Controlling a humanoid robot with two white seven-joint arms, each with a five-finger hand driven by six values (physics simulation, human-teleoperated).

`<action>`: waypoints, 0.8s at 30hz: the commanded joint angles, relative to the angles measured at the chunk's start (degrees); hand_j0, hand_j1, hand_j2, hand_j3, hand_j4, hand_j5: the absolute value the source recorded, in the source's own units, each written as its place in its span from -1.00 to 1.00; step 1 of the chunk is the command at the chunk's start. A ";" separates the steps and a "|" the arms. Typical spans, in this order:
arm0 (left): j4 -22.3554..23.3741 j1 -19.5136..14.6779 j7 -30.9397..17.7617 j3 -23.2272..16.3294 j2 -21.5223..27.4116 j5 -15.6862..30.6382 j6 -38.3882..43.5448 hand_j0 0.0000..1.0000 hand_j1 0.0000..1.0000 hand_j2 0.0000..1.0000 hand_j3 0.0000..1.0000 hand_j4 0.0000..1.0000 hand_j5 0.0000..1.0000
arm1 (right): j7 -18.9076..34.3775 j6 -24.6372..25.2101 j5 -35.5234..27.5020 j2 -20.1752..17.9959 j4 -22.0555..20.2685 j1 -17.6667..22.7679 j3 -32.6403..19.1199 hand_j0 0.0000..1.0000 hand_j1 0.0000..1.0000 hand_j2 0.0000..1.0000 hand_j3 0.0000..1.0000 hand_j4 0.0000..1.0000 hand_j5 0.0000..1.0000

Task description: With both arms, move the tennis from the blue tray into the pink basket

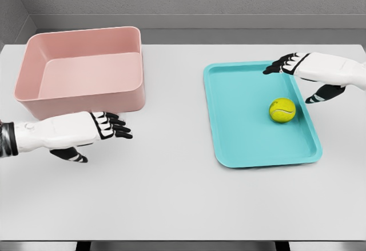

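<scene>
Your right hand [311,74], fingers apart and empty, is nearer: the tennis ball [282,110] lies at its seven o'clock on the blue tray [229,136].

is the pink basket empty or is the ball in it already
Empty: the pink basket shows only bare floor; the tennis ball lies on the blue tray.

Pink basket [86,71], upper left of frame: smooth plastic look, soft dull shine, no pattern.
Blue tray [240,142], right of frame: smooth plastic look, bit shiny along rim.
Tennis ball [282,110] on tray: yellow-green, fuzzy-looking, matt, pale curved seam.
Table [171,199]: flat, smooth, matt, light grey.
Left hand [86,131] and right hand [320,71]: hard white shell, smooth, slightly glossy; fingers [114,126] with black, dull parts.
Wall at top of frame: grey, rough, grainy.
</scene>
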 commanded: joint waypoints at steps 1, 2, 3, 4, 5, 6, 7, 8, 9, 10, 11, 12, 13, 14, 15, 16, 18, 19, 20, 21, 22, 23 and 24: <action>-0.01 -0.10 -6.52 -0.15 -0.24 -0.02 0.08 1.00 1.00 1.00 1.00 1.00 1.00 | -0.05 0.12 -0.35 -0.19 -0.02 0.00 -0.06 1.00 1.00 1.00 1.00 1.00 1.00; -0.01 -0.10 -8.19 -0.15 0.02 -0.02 0.08 1.00 1.00 1.00 1.00 1.00 1.00 | -0.05 0.12 -0.35 -0.28 -0.37 -0.09 -0.06 1.00 1.00 1.00 1.00 1.00 1.00; -0.01 -0.19 -9.77 -0.15 0.20 -0.02 0.08 1.00 1.00 1.00 1.00 1.00 1.00 | -0.14 0.12 -0.35 -0.19 -0.37 -0.09 0.02 1.00 1.00 1.00 1.00 1.00 1.00; -0.01 -0.54 -9.95 -0.15 0.20 -0.02 0.08 1.00 1.00 1.00 1.00 1.00 1.00 | -0.14 0.12 -0.35 -0.19 -0.46 -0.09 0.29 1.00 1.00 1.00 1.00 1.00 1.00; -0.01 -1.07 -9.86 -0.15 0.20 -0.02 0.08 1.00 1.00 1.00 1.00 1.00 1.00 | -0.58 0.12 -0.35 -0.19 -0.46 -0.09 0.90 1.00 1.00 1.00 1.00 1.00 1.00; -0.01 -1.34 -9.60 -0.15 0.11 0.07 0.08 1.00 1.00 1.00 1.00 1.00 1.00 | -2.07 0.12 -0.35 -0.19 -0.29 -0.09 0.99 1.00 1.00 1.00 1.00 1.00 1.00; -0.01 -1.51 -9.51 -0.15 0.11 0.07 0.08 1.00 1.00 1.00 1.00 1.00 1.00 | -2.16 0.12 -0.35 -0.19 -0.20 0.17 1.08 1.00 1.00 1.00 1.00 1.00 1.00; -0.01 -1.86 -9.51 -0.15 0.11 0.24 0.08 1.00 1.00 1.00 1.00 1.00 1.00 | -4.09 0.12 -0.35 -0.19 -0.37 1.05 1.34 1.00 1.00 1.00 1.00 1.00 1.00; -0.01 -1.95 -9.51 -0.06 0.11 0.42 0.08 1.00 1.00 1.00 1.00 1.00 1.00 | -6.11 0.12 -0.35 -0.19 -0.37 1.14 2.31 1.00 1.00 1.00 1.00 1.00 1.00; -0.01 -2.39 -9.42 -0.15 0.11 0.51 0.08 1.00 1.00 1.00 1.00 1.00 1.00 | -6.73 0.12 -0.35 -0.10 -0.37 1.23 3.01 1.00 1.00 1.00 1.00 1.00 1.00; -0.01 -2.39 -9.34 -0.06 0.11 0.51 0.08 1.00 1.00 1.00 1.00 1.00 1.00 | -6.56 0.12 -0.35 -0.10 -0.37 1.23 3.54 1.00 1.00 1.00 1.00 1.00 1.00; -0.01 -2.48 -9.34 -0.06 0.03 0.42 0.08 1.00 1.00 1.00 1.00 1.00 1.00 | -6.29 0.12 -0.35 -0.10 -0.37 1.23 4.15 1.00 1.00 1.00 1.00 1.00 1.00; -0.01 -2.74 -9.34 -0.06 0.03 0.42 0.08 1.00 1.00 1.00 1.00 1.00 1.00 | -6.20 0.12 -0.35 -0.10 -0.37 1.23 4.68 1.00 1.00 1.00 1.00 1.00 1.00; -0.01 -3.01 -9.34 -0.06 0.03 0.42 0.08 1.00 1.00 1.00 1.00 1.00 1.00 | -4.63 0.12 -0.44 -0.02 -0.37 1.23 4.77 1.00 1.00 1.00 1.00 1.00 1.00; -0.01 -3.09 -9.34 -0.06 -0.15 0.42 0.08 1.00 1.00 1.00 1.00 1.00 1.00 | -3.22 0.12 -0.44 -0.10 -0.37 1.23 4.77 1.00 1.00 1.00 1.00 1.00 1.00; -0.01 -3.18 -9.34 -0.15 -0.24 0.33 0.08 1.00 1.00 1.00 1.00 1.00 1.00 | -1.81 0.12 -0.44 -0.10 -0.37 1.23 4.77 1.00 1.00 1.00 1.00 1.00 1.00; -0.01 -3.09 -9.42 -0.06 0.11 0.33 0.08 1.00 1.00 1.00 1.00 1.00 1.00 | 0.21 0.12 -0.44 -0.19 -0.46 1.23 4.68 1.00 1.00 1.00 1.00 1.00 1.00; -0.01 -3.09 -9.51 -0.06 0.11 0.42 0.08 1.00 1.00 1.00 1.00 1.00 1.00 | 0.56 0.12 -0.44 -0.19 -0.46 1.23 4.77 1.00 1.00 1.00 1.00 1.00 1.00; -0.01 -3.18 -9.60 -0.06 0.11 0.42 0.08 1.00 1.00 1.00 1.00 1.00 1.00 | 0.56 0.12 -0.44 -0.19 -0.46 1.23 4.77 1.00 1.00 1.00 1.00 1.00 1.00; -0.01 -3.09 -9.60 -0.06 0.11 0.42 0.08 1.00 1.00 1.00 1.00 1.00 1.00 | 0.56 0.12 -0.44 -0.10 -0.46 1.23 4.77 1.00 1.00 1.00 1.00 1.00 1.00; -0.01 -3.09 -9.60 -0.06 0.11 0.42 0.08 1.00 1.00 1.00 1.00 1.00 1.00 | 0.56 0.12 -0.44 -0.02 -0.37 1.23 4.77 1.00 1.00 1.00 1.00 1.00 1.00; -0.01 -3.18 -9.60 -0.06 0.11 0.33 0.08 1.00 1.00 1.00 1.00 1.00 1.00 | 0.56 0.12 -0.44 0.07 -0.37 1.23 4.77 1.00 1.00 1.00 1.00 1.00 1.00; -0.01 -3.27 -9.60 -0.06 0.11 0.42 0.08 1.00 1.00 1.00 1.00 1.00 1.00 | 0.65 0.32 -0.44 0.16 -0.37 1.23 5.30 1.00 1.00 1.00 1.00 1.00 1.00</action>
